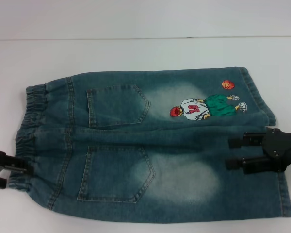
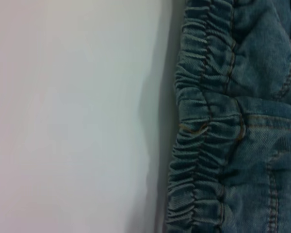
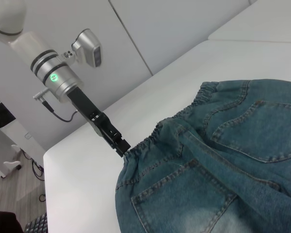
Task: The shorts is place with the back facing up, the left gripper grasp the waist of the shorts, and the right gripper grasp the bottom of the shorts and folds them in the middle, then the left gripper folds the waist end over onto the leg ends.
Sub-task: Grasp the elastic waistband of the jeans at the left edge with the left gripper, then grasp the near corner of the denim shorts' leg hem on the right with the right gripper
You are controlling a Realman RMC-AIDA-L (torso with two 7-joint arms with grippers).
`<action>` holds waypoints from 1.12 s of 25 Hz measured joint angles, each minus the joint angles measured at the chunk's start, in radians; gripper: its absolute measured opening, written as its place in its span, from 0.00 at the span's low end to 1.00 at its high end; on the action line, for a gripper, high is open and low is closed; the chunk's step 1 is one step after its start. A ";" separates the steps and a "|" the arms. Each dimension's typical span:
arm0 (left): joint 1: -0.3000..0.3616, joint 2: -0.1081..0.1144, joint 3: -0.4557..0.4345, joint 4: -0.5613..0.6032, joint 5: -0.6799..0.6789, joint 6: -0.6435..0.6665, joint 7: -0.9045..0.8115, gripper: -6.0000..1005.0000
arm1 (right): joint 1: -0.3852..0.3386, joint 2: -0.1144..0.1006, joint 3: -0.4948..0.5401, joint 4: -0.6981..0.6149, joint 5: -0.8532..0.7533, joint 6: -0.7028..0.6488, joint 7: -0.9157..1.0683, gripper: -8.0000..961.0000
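Note:
The shorts (image 1: 150, 145) lie flat on the white table, back up, with two patch pockets and the embroidered basketball player (image 1: 203, 108) showing. The ruffled waist (image 1: 31, 121) is at the left and the bottom hems (image 1: 258, 92) are at the right. My left gripper (image 1: 14, 175) is at the near end of the waist, open, its fingers at the waistband's edge. The right wrist view shows the left gripper (image 3: 119, 144) touching the waist (image 3: 184, 121). The left wrist view shows the waist (image 2: 203, 121) close up. My right gripper (image 1: 228, 153) hovers open over the near leg, close to its hem.
The white table (image 1: 136, 58) stretches bare behind and left of the shorts. A pale wall rises behind it. In the right wrist view the table edge (image 3: 53, 155) drops off to the floor beyond the left arm (image 3: 58, 77).

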 joint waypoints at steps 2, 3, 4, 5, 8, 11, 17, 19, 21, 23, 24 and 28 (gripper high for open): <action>-0.001 0.000 0.000 -0.005 0.000 -0.001 0.000 0.88 | -0.001 0.000 0.000 0.000 0.000 0.000 0.000 0.89; -0.002 0.000 0.000 -0.007 0.000 -0.001 0.000 0.88 | -0.001 0.000 0.000 0.000 0.000 0.000 0.000 0.89; -0.004 -0.001 0.000 -0.010 0.000 -0.001 0.000 0.87 | -0.001 0.000 0.000 0.000 0.000 0.000 0.000 0.89; -0.005 -0.002 0.000 -0.013 0.000 -0.001 0.001 0.87 | -0.002 0.001 0.000 0.000 0.000 0.000 -0.001 0.89; -0.011 -0.004 0.000 -0.018 -0.006 -0.001 0.004 0.87 | -0.002 0.001 0.000 0.000 0.000 0.000 -0.002 0.89; -0.020 -0.006 0.000 -0.019 -0.008 0.001 0.009 0.86 | -0.003 0.001 0.002 0.000 0.000 0.000 -0.002 0.89; -0.030 -0.011 0.000 -0.019 -0.031 -0.001 0.031 0.85 | -0.004 0.001 0.008 0.000 0.000 0.002 -0.002 0.89; -0.031 -0.013 0.000 -0.019 -0.033 -0.003 0.043 0.85 | -0.004 0.001 0.008 0.000 0.000 0.002 -0.002 0.89; -0.029 -0.014 0.000 -0.017 -0.034 -0.004 0.055 0.85 | -0.004 0.001 0.008 0.000 0.000 0.002 -0.002 0.89; -0.027 -0.014 0.000 -0.017 -0.034 -0.004 0.065 0.61 | -0.004 0.001 0.009 0.000 0.000 0.002 -0.002 0.89; -0.026 -0.015 0.000 -0.017 -0.034 -0.004 0.071 0.59 | -0.004 0.001 0.009 0.000 0.000 0.002 -0.002 0.89; -0.025 -0.018 0.000 -0.018 -0.034 -0.007 0.077 0.50 | -0.004 0.001 0.009 0.000 0.000 0.003 -0.002 0.89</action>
